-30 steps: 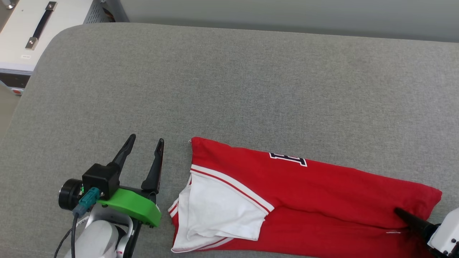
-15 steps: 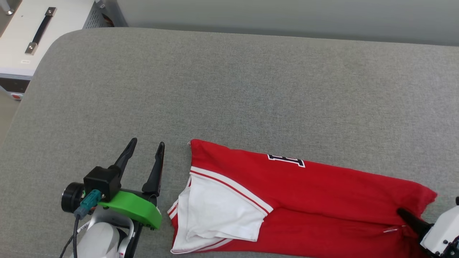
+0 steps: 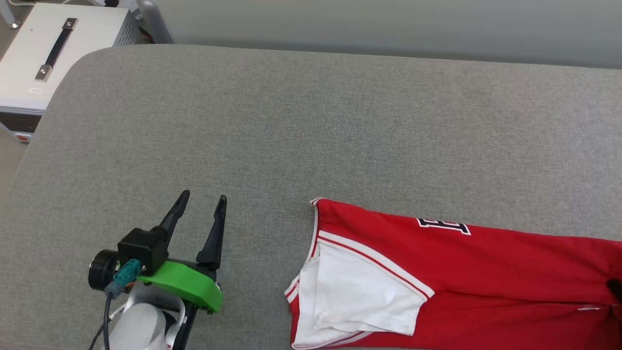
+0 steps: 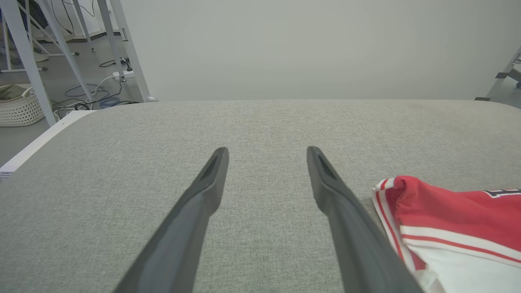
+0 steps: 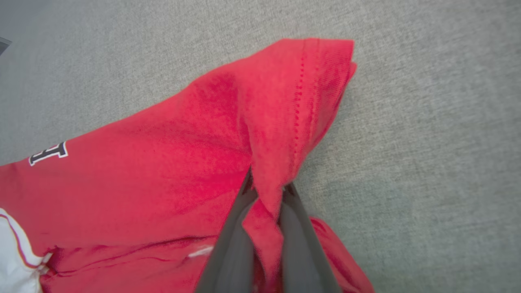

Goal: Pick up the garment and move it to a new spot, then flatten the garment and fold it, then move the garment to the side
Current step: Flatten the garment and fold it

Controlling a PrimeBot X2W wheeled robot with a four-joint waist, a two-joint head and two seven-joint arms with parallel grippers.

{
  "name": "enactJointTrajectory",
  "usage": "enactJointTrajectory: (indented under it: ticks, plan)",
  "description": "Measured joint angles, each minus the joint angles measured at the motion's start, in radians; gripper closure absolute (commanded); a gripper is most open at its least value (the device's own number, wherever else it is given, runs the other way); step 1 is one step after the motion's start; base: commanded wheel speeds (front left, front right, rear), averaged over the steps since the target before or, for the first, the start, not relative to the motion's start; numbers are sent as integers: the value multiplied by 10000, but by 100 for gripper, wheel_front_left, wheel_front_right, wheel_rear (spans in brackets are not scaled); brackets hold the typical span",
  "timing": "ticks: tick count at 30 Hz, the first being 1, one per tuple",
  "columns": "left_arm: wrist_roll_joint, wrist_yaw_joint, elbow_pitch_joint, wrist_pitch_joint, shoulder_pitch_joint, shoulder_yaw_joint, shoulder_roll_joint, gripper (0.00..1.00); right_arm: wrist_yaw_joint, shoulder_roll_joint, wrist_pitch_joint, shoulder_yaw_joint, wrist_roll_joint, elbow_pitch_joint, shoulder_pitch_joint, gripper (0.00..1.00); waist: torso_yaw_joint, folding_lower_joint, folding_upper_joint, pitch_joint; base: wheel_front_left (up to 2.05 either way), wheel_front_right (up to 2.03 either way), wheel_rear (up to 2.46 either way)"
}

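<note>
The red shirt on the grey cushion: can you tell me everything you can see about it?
The garment is a red knit jersey, folded lengthwise into a long band and lying on the grey padded surface. A white short sleeve with red-and-white striped trim lies across it; part of black, white-outlined lettering shows at the far fold. At its hem end the right gripper is shut on a raised pinch of cloth.

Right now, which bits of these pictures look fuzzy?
Left wrist view: the left gripper blurs near the bottom edge. Right wrist view: the right gripper is blurry, the red jersey T-shirt has sharp stitching. Head view: sharp, evenly lit grey fabric surface.
</note>
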Motion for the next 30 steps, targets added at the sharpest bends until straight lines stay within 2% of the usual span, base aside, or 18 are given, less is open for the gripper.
enactJointTrajectory:
  ticks: [10, 16, 18, 25, 30]
  plan:
    - [163, -230, 194, 0, 151, 232, -355, 0, -6, -59, 171, 242, 31, -802, 195, 100, -12, 0, 0, -395, 0, 0, 0]
    - [230, -339, 351, 0, 398, 393, -476, 0, -8, 180, 901, 579, 286, -2046, 597, 100, 11, 0, 0, -819, 0, 0, 0]
    - [284, -418, 355, 0, 478, 464, -570, 0, -8, 334, 1440, 830, 301, -2748, 891, 100, 79, 0, 0, -1061, 0, 0, 0]
    - [314, -476, 370, 0, 756, 633, -629, 0, -8, 1285, 2635, 1406, 347, -3891, 1173, 100, 316, 0, 0, -1410, 0, 0, 0]
    - [322, -520, 372, 0, 886, 788, -623, 0, -8, 2600, 3415, 1847, 263, -4437, 1234, 100, 513, 0, 0, -1637, 0, 0, 0]
